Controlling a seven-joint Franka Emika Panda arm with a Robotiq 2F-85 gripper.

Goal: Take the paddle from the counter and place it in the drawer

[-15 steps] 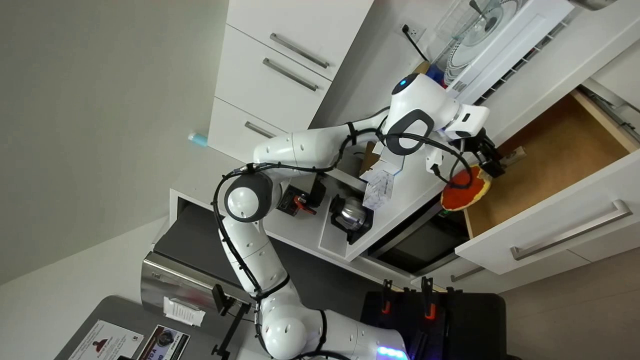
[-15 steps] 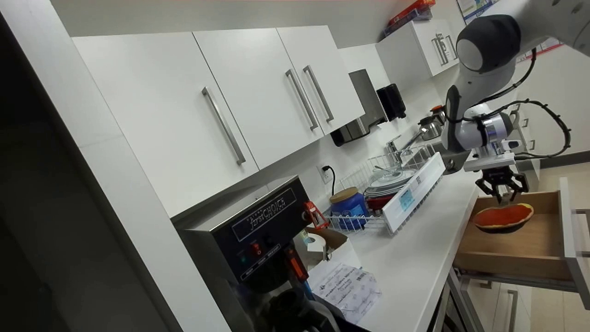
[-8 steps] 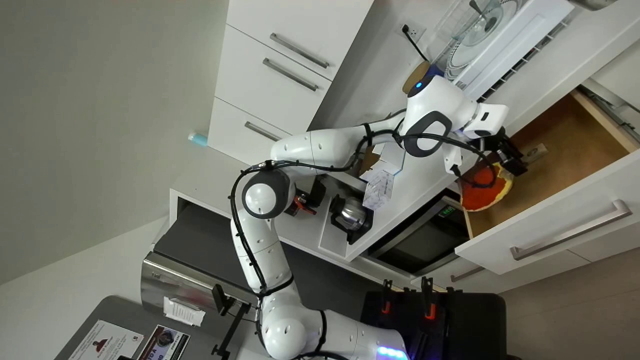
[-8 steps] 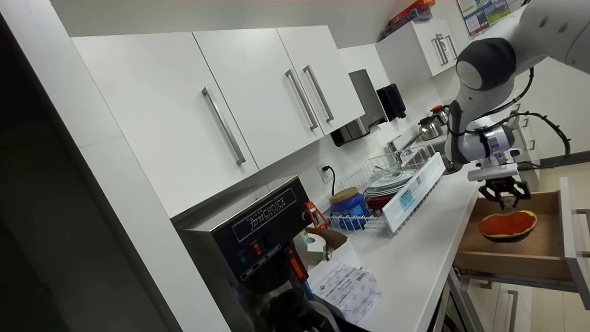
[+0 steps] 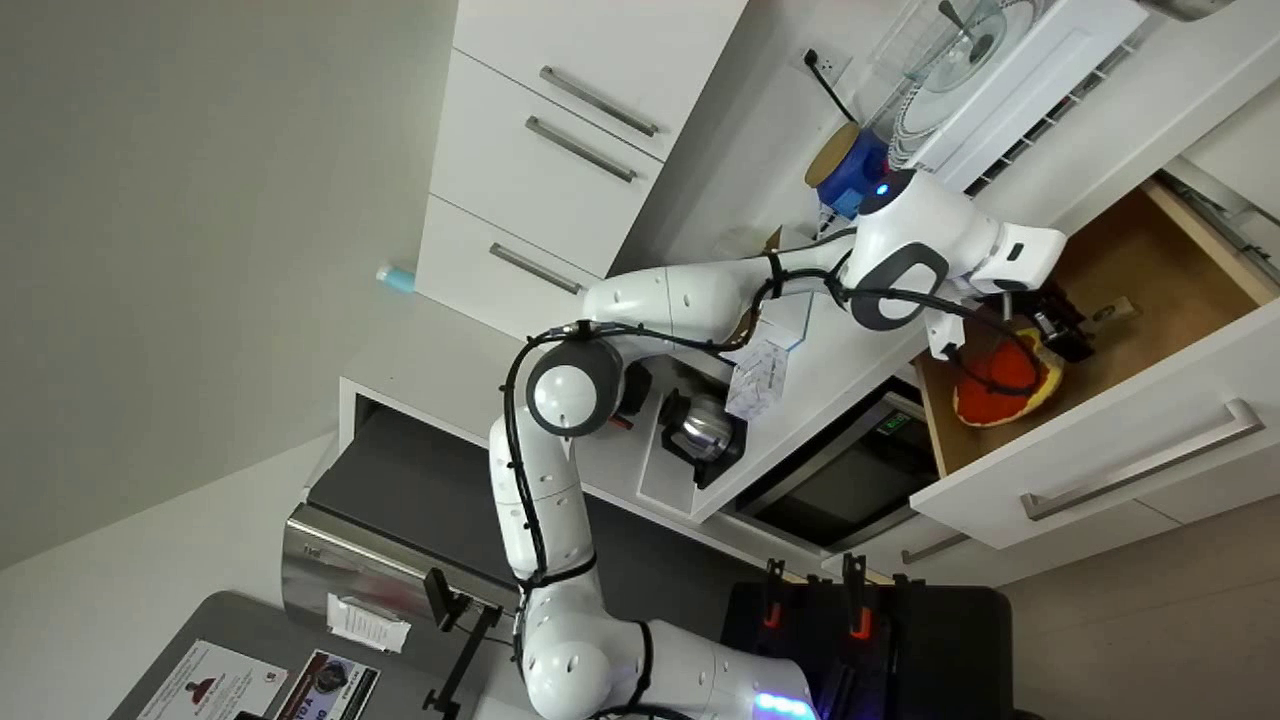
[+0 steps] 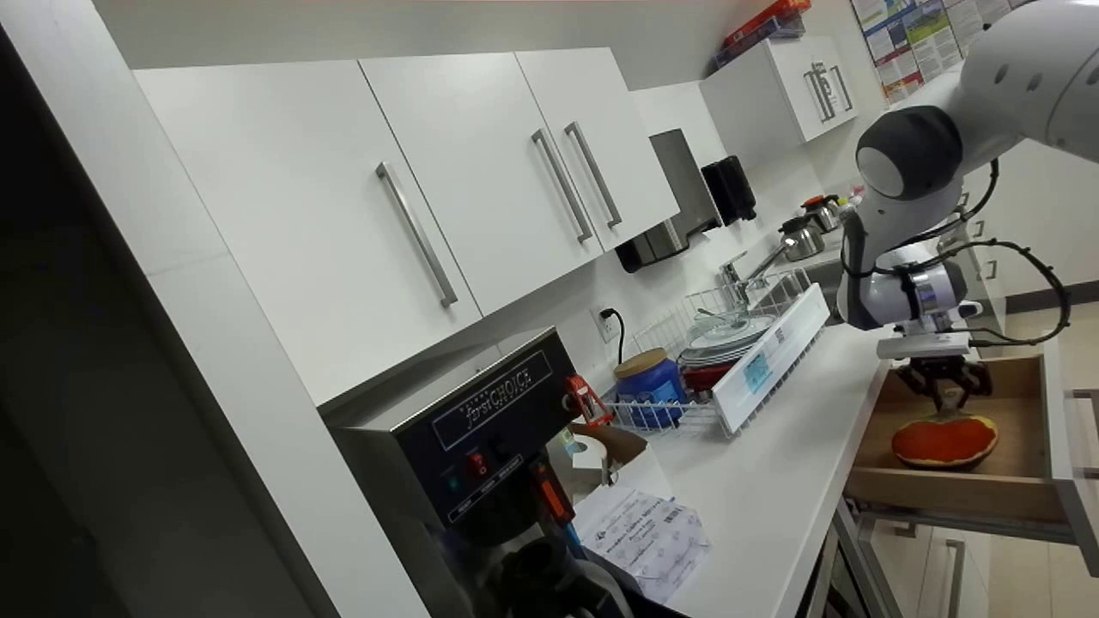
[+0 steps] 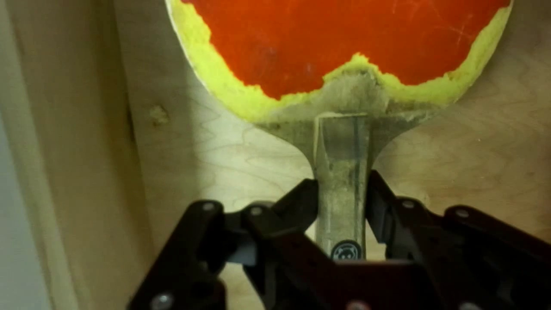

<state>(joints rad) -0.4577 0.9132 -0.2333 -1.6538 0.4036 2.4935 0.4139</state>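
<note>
Paddle [image 7: 344, 86], red, pointing to twelve o'clock in wrist view; handle [image 7: 342, 170] pinched by black gripper [image 7: 342, 196]; pulled-out drawer [image 6: 953, 494] beneath.

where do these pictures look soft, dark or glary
Wrist view: the black gripper looks soft, and a bright patch lies on the drawer floor beside the paddle handle; in an exterior view, the light strip at the bottom edge glares blue-white; in an exterior view, the shadowed area at the left edge is nearly black.
</note>
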